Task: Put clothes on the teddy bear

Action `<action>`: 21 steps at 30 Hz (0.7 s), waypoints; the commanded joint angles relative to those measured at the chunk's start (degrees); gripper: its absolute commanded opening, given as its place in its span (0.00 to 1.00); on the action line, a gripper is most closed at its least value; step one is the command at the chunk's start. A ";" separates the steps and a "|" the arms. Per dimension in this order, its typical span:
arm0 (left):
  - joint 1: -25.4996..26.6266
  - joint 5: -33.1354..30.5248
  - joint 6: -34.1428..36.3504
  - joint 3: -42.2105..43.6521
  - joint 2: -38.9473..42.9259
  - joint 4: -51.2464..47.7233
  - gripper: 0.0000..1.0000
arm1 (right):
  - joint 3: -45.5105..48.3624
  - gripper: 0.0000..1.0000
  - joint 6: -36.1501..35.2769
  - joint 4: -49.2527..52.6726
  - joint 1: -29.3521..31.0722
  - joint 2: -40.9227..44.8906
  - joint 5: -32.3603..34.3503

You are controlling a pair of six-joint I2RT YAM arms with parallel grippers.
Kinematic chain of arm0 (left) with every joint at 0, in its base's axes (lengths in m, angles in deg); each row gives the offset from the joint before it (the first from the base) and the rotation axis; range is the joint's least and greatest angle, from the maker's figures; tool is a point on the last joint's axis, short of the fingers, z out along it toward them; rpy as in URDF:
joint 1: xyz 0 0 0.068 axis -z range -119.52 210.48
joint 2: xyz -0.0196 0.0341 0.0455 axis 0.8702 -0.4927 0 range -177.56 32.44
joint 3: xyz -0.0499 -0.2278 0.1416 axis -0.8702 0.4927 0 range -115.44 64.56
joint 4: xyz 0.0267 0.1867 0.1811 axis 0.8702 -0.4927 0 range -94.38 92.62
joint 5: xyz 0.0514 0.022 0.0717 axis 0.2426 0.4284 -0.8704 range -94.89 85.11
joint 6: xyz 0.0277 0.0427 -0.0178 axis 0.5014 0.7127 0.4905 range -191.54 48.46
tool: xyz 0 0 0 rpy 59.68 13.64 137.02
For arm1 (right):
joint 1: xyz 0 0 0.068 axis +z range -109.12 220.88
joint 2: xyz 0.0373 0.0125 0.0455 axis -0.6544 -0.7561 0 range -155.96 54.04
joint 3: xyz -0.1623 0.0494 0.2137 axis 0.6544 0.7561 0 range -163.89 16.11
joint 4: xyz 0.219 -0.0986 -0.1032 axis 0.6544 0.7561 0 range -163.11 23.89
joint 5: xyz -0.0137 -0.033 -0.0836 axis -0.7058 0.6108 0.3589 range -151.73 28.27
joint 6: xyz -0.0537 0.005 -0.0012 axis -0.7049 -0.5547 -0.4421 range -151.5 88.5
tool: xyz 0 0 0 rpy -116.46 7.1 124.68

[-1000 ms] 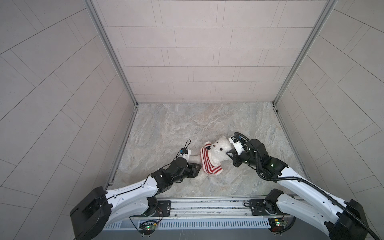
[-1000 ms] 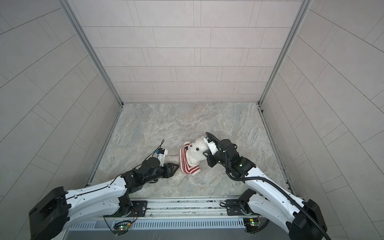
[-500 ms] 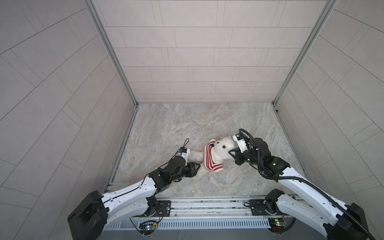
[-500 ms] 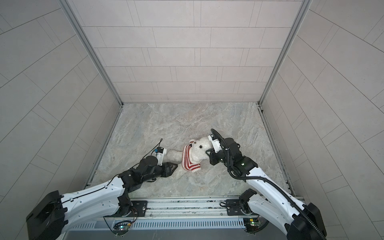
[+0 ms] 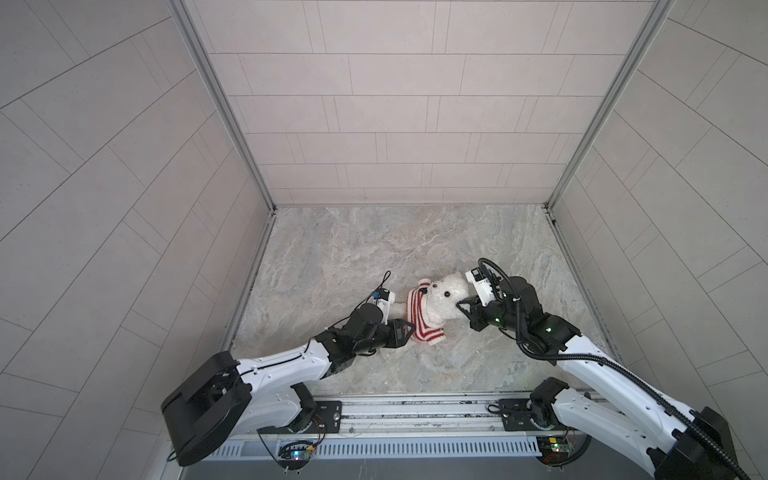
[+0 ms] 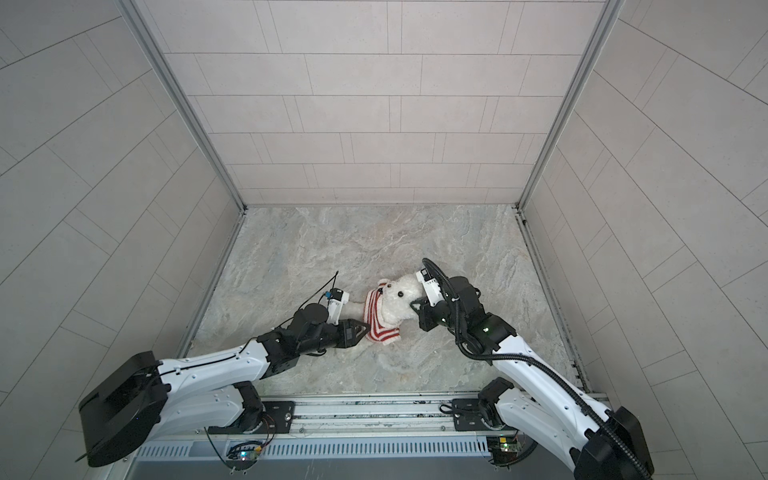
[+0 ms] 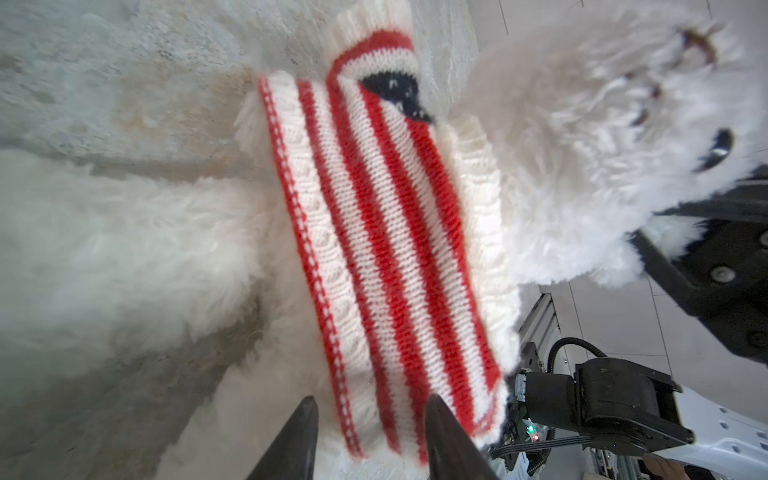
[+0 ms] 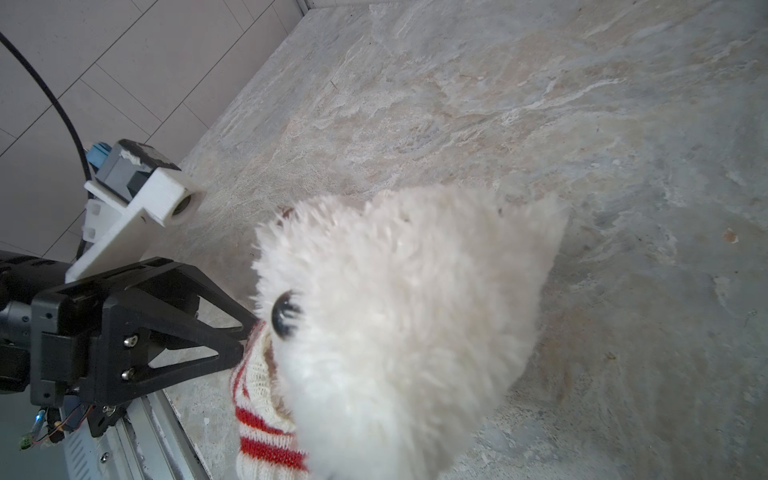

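Teddy bear (image 5: 444, 299) lies crosswise, head in the shut right claw (image 5: 460, 306) — left claw (image 5: 410, 327) straddles sweater (image 5: 417, 318), grip unclear.

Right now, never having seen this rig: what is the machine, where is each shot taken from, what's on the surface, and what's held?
It is a two-armed robot: a left arm and a right arm mounted on a rail, each ending in a two-finger gripper. Both top views look down from one overhead camera. The other two pictures come from cameras on the arms' wrists. On the marble-look tabletop is a white teddy bear with a red-and-white striped sweater around its body. The right gripper is shut on the fur of the bear's head. The left gripper has its jaws apart around the sweater's hem. Whether it pinches firmly, I cannot tell.
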State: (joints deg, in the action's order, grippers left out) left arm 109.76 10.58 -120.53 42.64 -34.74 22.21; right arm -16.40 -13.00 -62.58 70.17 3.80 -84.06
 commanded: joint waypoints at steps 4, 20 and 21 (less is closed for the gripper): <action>0.14 0.01 -1.18 -1.38 -0.68 3.34 0.46 | 0.34 0.00 0.04 -2.30 0.06 1.79 -0.61; -0.23 -6.00 2.47 -1.85 5.75 -7.55 0.88 | 2.89 0.00 0.33 -7.92 0.06 7.23 -2.59; -0.16 -7.13 3.49 -2.10 7.02 -9.28 0.97 | 3.65 0.00 0.19 -9.89 0.06 8.38 -4.16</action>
State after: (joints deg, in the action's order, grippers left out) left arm 109.73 7.08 -119.52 42.34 -30.56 18.08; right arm -13.80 -13.02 -65.05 70.17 9.06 -84.93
